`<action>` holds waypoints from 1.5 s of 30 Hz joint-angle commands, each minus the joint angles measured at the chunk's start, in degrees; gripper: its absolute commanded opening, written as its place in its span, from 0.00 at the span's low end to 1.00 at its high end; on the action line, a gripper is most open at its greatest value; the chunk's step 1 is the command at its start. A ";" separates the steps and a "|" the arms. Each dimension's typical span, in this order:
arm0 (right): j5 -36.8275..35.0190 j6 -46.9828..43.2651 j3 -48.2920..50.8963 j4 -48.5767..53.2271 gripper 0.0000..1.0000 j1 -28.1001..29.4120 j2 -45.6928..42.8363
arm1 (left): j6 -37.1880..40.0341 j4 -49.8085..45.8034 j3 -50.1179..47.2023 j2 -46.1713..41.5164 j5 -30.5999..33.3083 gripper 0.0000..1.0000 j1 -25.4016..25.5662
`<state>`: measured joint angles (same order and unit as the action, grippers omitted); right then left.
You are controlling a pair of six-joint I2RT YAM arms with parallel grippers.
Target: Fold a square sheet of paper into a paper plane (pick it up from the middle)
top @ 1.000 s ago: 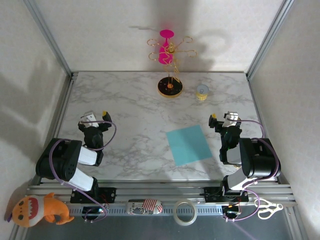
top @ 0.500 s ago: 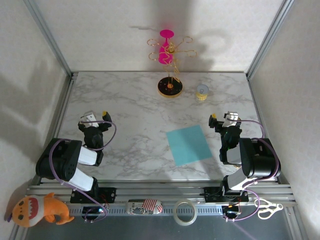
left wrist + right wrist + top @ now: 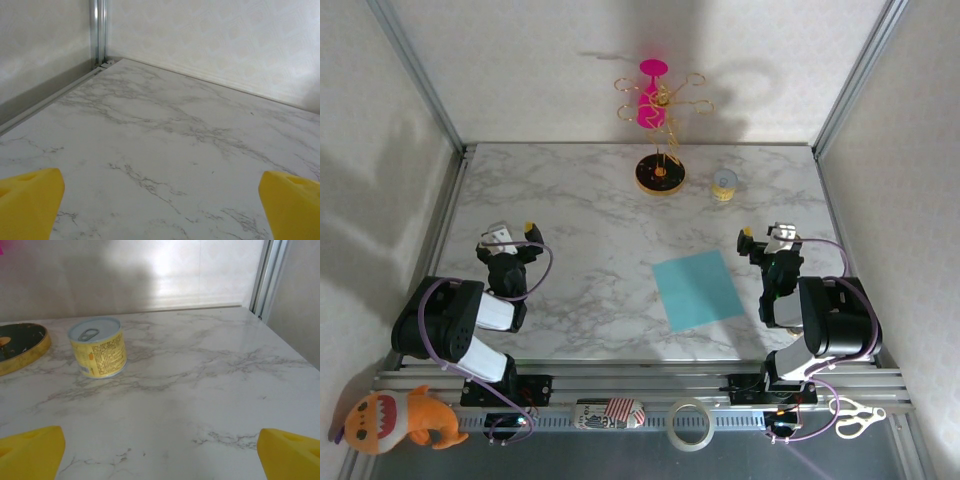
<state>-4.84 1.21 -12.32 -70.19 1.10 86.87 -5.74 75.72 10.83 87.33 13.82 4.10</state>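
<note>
While both arms sit folded back near their bases, the thin teal-blue square sheet of paper (image 3: pixel 698 289) lies flat on the white, grey-veined marble table (image 3: pixel 570 200). In the top view it is at about four o'clock from the table's middle, turned slightly askew to the table edges. Neither hand touches it.

The left hand (image 3: pixel 513 232) is at nine o'clock, well apart from the sheet. It is open, and its wrist view shows the yellow fingertips (image 3: pixel 30 200) spread to the frame's two lower corners over bare marble.

The right hand (image 3: pixel 765 235) is at three o'clock, just beside the sheet's right edge but not over it. It is also open, holding nothing, and its fingertips are likewise wide apart in its wrist view.

The round black-and-yellow stand base (image 3: pixel 660 174) rests at twelve o'clock near the far edge. A gold wire stand (image 3: pixel 668 100) rises from it and carries a bright pink goblet (image 3: pixel 651 95).

A small yellow can (image 3: pixel 724 184) with a silver pull-tab lid stands upright at about two o'clock, near the base but apart from it.

Below the table's near edge, along the metal rail, are an orange plush toy (image 3: pixel 400 418) at seven o'clock, a clear roll of tape (image 3: pixel 688 424) at six o'clock, and white-handled scissors (image 3: pixel 855 418) at five o'clock.
</note>
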 commanded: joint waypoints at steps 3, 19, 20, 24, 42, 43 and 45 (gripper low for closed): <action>0.19 0.29 -5.55 11.25 0.99 0.01 -7.12 | -0.68 -8.00 1.25 -9.02 5.22 0.99 0.65; 18.45 23.77 -32.09 74.19 0.99 1.25 -9.49 | -31.50 -53.25 17.16 -27.78 -4.04 0.99 0.83; 19.62 23.92 -32.20 76.22 0.98 2.33 -9.43 | -31.82 -53.40 17.00 -27.96 -4.92 0.99 0.83; 19.39 26.54 -30.57 81.64 0.96 9.62 -10.10 | -32.23 -52.53 16.30 -28.52 -5.21 0.99 0.82; 14.96 43.07 -21.69 73.70 0.94 21.42 -2.82 | -30.39 -51.15 19.84 -22.82 -10.89 0.99 0.83; 14.89 43.45 -21.87 72.68 0.94 21.48 -1.87 | -30.30 -51.25 19.85 -22.90 -10.69 0.99 0.82; 13.81 44.62 -23.28 72.20 0.94 21.70 0.25 | -30.12 -51.61 19.82 -23.19 -10.17 0.99 0.82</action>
<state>11.14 43.05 -35.53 3.25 22.04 83.11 -35.66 24.43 28.84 64.47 3.79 4.69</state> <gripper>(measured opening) 0.939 0.994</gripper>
